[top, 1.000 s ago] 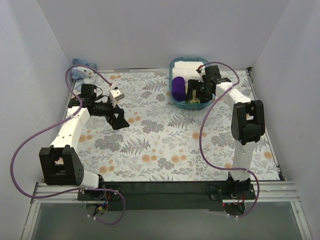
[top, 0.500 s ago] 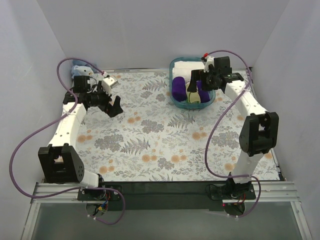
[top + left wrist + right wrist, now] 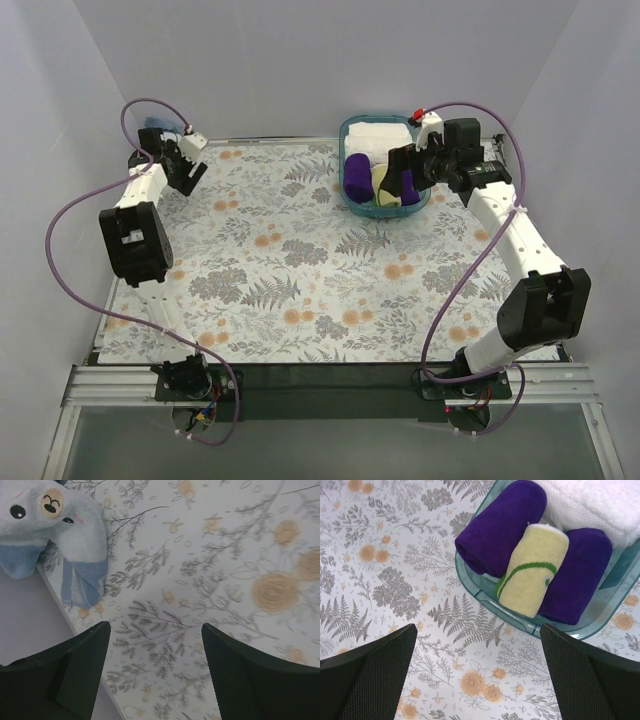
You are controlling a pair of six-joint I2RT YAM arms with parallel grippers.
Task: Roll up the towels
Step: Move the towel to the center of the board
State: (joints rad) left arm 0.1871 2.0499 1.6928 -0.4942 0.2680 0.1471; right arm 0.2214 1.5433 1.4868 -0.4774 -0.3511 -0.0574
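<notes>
The pale yellow-green towel (image 3: 532, 570) with a green swirl lies rolled in the teal basket (image 3: 485, 597), between two purple rolls; it also shows in the top view (image 3: 382, 185). My right gripper (image 3: 477, 627) is open and empty, hovering over the basket (image 3: 347, 203); it also shows in the top view (image 3: 403, 172). The light blue towel (image 3: 60, 530), with a small stitched face, lies crumpled at the table's far left corner. My left gripper (image 3: 155, 626) is open and empty just short of it; it also shows in the top view (image 3: 182, 172).
White folded towels (image 3: 600, 500) fill the back of the basket behind the purple rolls (image 3: 500, 527). The table edge and grey wall (image 3: 30, 625) run close beside the left gripper. The floral table cloth (image 3: 320, 270) covers the table.
My right gripper has drawn back from the basket, leaving the yellow-green roll lying there. My left arm has swung from mid-left to the far left corner, just short of the blue towel.
</notes>
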